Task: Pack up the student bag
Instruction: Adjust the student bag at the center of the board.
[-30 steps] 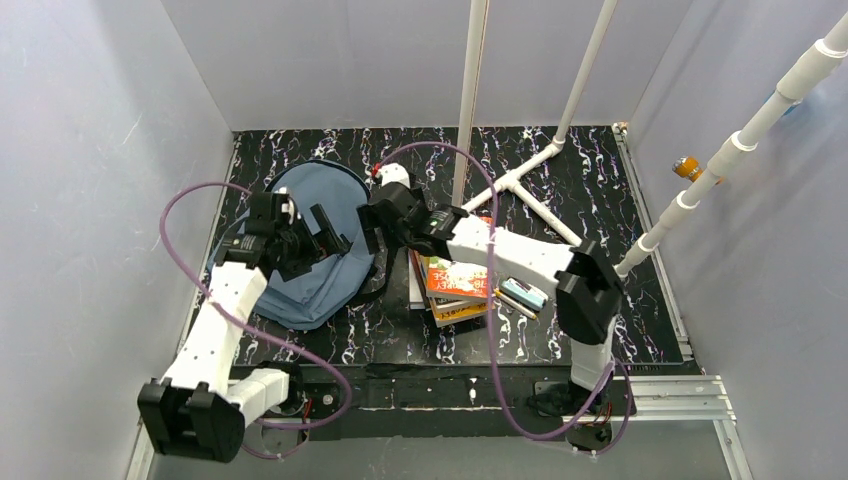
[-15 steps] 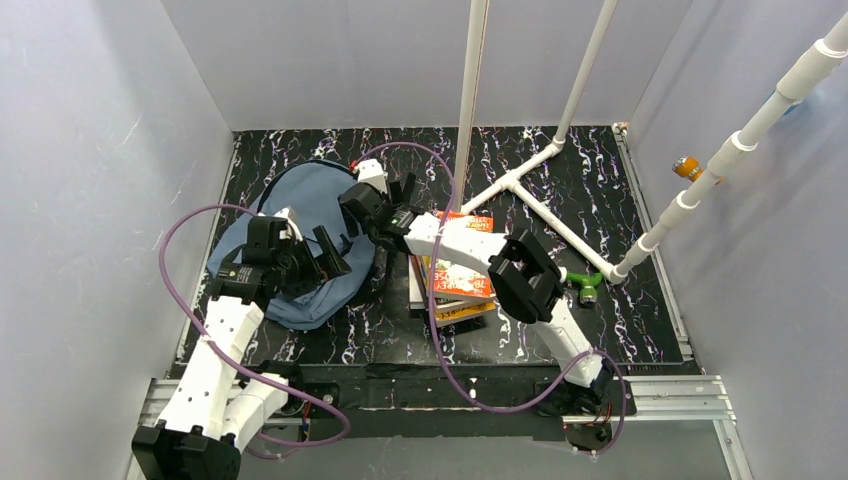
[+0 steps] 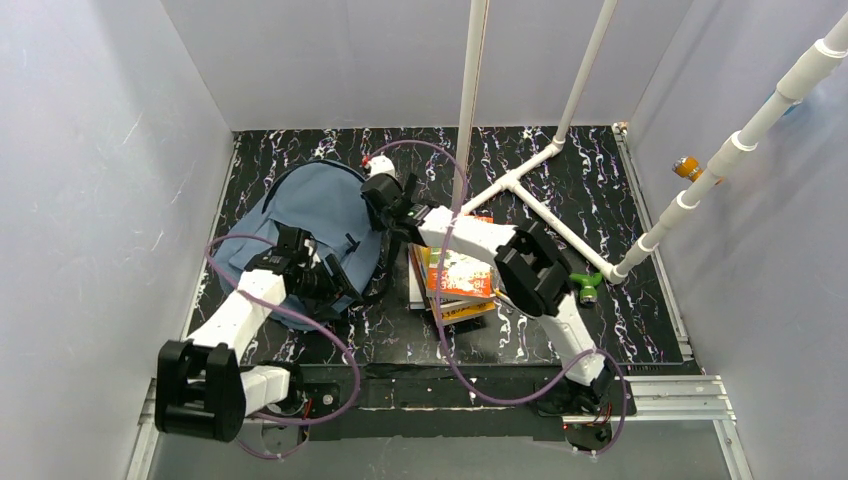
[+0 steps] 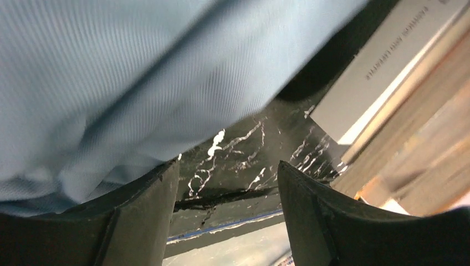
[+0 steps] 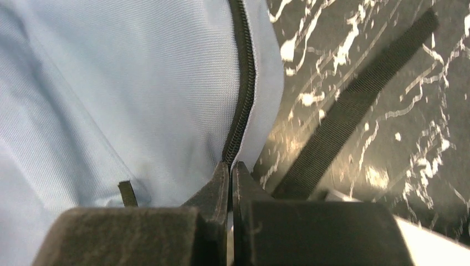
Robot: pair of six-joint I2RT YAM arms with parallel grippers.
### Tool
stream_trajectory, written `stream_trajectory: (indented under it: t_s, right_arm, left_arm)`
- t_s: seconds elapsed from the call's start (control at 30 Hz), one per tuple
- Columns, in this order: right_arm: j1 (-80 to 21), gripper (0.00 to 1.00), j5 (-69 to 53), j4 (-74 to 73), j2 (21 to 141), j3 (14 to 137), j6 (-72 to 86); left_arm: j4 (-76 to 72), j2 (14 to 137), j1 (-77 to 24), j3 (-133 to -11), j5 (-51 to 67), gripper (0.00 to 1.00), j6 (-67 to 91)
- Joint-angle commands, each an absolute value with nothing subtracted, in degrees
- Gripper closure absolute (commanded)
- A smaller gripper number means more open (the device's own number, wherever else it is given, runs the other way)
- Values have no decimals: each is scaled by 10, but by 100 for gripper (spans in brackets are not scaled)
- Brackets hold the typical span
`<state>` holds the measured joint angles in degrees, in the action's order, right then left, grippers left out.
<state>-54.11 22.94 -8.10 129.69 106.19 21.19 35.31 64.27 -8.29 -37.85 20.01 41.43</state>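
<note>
The student bag (image 3: 300, 215), slate-blue with dark zipper lines, lies flat on the left of the black marbled table. My right gripper (image 3: 378, 185) is at the bag's right rim. In the right wrist view it (image 5: 230, 164) is shut, and the dark zipper (image 5: 244, 83) runs straight down into its tips. A dark strap (image 5: 354, 105) lies on the table beside it. My left gripper (image 3: 340, 278) is low at the bag's near right edge. It (image 4: 228, 163) stands open over bare table, and the bag fabric (image 4: 138, 72) touches its left finger.
A stack of books (image 3: 455, 280) lies just right of the bag, close to both grippers, and shows in the left wrist view (image 4: 399, 72). A small green object (image 3: 583, 285) lies further right. White PVC pipes (image 3: 520, 180) cross the back and right of the table.
My right gripper moved onto the bag's right rim and shut on the zipper line. My left arm swung down and right along the bag's near edge, and its jaws narrowed somewhat.
</note>
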Motion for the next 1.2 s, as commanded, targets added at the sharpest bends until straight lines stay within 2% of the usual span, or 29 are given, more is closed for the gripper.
stream_trajectory:
  t_s: [0.0, 0.1, 0.27, 0.33, 0.47, 0.6, 0.73, 0.83, 0.93, 1.07, 1.13, 1.17]
  right_arm:
    - [-544, 99, 168, -51, 1162, 962, 251]
    - [-544, 99, 144, -43, 1092, 866, 287]
    - [-544, 97, 50, 22, 1019, 736, 257]
    - [-545, 82, 35, 3, 1017, 732, 233]
    - [-545, 67, 45, -98, 1016, 770, 148]
    - [-546, 46, 62, -146, 995, 803, 90]
    - [-559, 36, 93, -182, 989, 851, 59]
    - [-571, 29, 67, -160, 992, 865, 39]
    - [-578, 27, -15, -109, 1013, 870, 29]
    - [-579, 27, -59, -45, 1045, 880, 41]
    - [-579, 36, -112, 25, 1054, 849, -14]
    - [-580, 9, -133, 73, 1056, 823, -39]
  left_arm:
    - [335, 700, -57, -406, 173, 37, 409]
    - [361, 763, -21, -465, 126, 38, 364]
    - [361, 794, -1, -495, 141, 43, 333]
    - [350, 771, -1, -478, 154, 43, 334]
    - [347, 718, -1, -441, 188, 38, 346]
    - [355, 676, -1, -413, 203, 32, 349]
    - [364, 663, -1, -410, 198, 28, 342]
    - [365, 680, -1, -417, 191, 23, 339]
    - [369, 692, -1, -428, 186, 17, 339]
    - [388, 664, -1, -444, 170, 15, 340]
    - [417, 637, -1, -459, 121, 14, 335]
    - [432, 623, -1, -469, 84, 14, 331]
